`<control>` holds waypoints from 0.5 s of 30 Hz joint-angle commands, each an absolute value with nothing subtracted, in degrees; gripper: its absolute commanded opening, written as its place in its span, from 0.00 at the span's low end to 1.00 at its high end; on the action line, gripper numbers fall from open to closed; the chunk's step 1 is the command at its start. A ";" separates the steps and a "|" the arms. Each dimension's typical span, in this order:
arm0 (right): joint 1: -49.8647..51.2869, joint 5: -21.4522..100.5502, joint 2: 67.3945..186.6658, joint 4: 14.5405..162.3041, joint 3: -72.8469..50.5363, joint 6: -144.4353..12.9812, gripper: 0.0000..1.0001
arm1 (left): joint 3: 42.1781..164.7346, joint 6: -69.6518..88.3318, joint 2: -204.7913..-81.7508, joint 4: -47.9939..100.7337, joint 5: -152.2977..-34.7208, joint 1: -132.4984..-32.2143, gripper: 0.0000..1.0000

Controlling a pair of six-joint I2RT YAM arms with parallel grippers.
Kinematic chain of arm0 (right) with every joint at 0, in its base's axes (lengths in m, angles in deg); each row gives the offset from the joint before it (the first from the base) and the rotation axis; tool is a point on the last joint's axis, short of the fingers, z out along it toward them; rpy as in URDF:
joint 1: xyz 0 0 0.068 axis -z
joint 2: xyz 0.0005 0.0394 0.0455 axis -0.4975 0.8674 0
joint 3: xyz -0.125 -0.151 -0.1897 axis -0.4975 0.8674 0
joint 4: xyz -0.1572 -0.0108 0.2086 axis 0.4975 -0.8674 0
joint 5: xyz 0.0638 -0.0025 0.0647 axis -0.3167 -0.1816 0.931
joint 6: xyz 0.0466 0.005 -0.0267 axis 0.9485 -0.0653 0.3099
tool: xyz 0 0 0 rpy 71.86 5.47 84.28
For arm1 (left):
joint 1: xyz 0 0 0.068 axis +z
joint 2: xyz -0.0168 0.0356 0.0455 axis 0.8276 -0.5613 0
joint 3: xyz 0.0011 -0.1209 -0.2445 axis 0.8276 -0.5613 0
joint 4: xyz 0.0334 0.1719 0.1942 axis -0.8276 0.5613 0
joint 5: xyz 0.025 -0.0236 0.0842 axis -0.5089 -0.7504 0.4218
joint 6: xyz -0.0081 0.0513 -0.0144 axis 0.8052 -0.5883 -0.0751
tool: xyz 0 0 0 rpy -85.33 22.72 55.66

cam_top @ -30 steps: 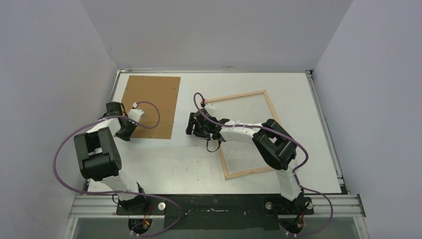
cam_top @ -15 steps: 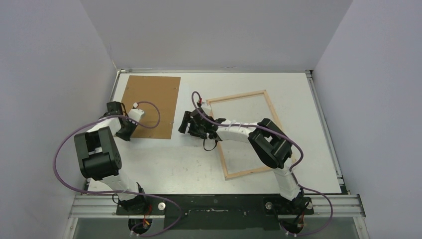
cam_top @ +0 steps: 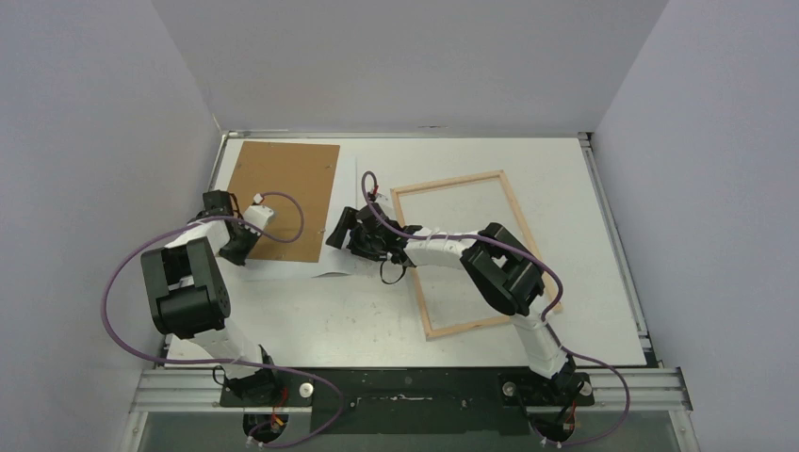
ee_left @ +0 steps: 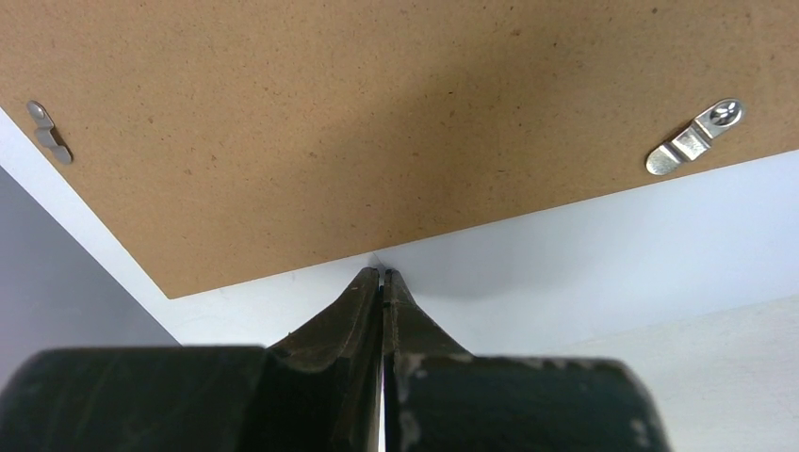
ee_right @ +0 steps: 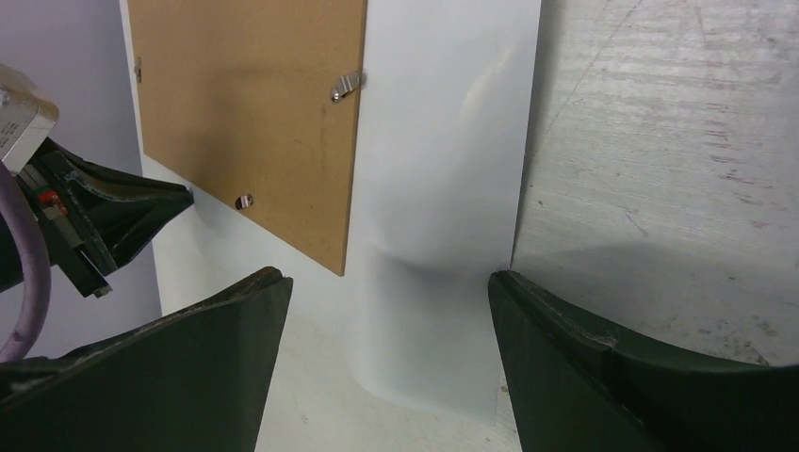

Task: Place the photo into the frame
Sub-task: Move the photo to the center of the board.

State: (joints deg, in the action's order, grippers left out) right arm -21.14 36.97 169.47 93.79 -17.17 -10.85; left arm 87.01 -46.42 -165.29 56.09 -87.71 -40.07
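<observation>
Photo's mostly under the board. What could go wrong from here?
1. The photo lies partly under the backing board; pulling it may drag the board or tear the sheet.
2. It bows up inside the open right hand; closing there may crease it.
3. The right arm crosses the frame; a sweep could knock it.

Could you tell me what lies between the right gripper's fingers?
The photo, white side up, sticking out from under the backing board; the right wrist view shows it.
</observation>
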 commanded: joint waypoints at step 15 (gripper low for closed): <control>-21.75 40.88 173.11 95.75 -17.69 -6.90 0.79 | 88.74 -47.33 -170.15 63.01 -90.62 -39.95 0.00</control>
